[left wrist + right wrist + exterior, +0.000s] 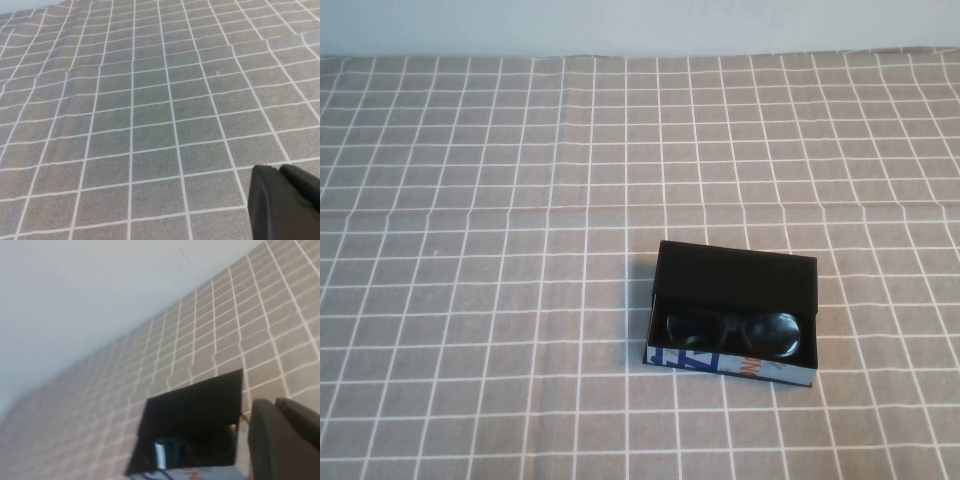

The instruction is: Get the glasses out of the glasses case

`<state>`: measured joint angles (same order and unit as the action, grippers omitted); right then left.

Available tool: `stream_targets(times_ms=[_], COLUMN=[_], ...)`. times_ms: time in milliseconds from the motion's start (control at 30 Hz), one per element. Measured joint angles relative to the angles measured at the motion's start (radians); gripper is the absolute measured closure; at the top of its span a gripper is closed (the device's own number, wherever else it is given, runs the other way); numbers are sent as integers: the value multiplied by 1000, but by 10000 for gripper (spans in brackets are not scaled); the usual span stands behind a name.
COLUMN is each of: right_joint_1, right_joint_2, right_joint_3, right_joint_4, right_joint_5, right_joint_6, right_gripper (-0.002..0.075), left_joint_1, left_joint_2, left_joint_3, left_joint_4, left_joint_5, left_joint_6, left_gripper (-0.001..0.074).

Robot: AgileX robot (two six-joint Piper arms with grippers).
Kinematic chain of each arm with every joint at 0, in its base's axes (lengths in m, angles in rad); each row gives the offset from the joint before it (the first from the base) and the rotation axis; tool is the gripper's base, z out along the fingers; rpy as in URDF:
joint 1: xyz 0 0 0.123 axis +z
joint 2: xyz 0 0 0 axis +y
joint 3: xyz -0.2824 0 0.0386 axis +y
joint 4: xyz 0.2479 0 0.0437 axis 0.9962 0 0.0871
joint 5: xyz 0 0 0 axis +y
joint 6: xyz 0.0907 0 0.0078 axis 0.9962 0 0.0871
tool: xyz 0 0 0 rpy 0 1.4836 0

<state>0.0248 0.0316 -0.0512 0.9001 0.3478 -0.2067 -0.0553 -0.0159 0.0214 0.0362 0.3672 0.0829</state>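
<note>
Showing only as two dark rounded fingers closed together at the corner of its own wrist view, the left gripper hangs over bare checked cloth. The right gripper likewise shows just two dark fingers, closed together, in its wrist view, close beside the glasses case point(192, 427); nothing is seen in its hold. Neither gripper appears in the high view.

The glasses case point(733, 315) lies right of centre in the near half of the table, its long axis running across the table from left to right, turned slightly so the right end sits a little nearer the robot. Its flap lid point(738, 275) stands open on the far side, black lining facing the robot. The near outer wall is white with blue and orange print.

Inside lie the glasses point(735, 333), black and thick-framed with dark squarish lenses, lengthwise along the case and against its near wall, lenses facing up.

The grey tablecloth point(470, 250) with white grid lines covers the table.
</note>
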Motion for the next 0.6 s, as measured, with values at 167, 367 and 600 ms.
stream_targets(times_ms=[167,367,600], right_joint_1=[0,0,16], right_joint_2=[233,611,1030], right_joint_3=[-251,-539,-859], right_joint_4=[-265,-379,-349], right_joint_5=[117,297,556], right_joint_6=[-81,-397,-724], right_gripper=[743,743,743], left_joint_1=[0,0,0], left_joint_2=[0,0,0], left_joint_3=[0,0,0], left_joint_4=[0,0,0], left_joint_5=[0,0,0], left_joint_6=[0,0,0], left_gripper=[739,739,739])
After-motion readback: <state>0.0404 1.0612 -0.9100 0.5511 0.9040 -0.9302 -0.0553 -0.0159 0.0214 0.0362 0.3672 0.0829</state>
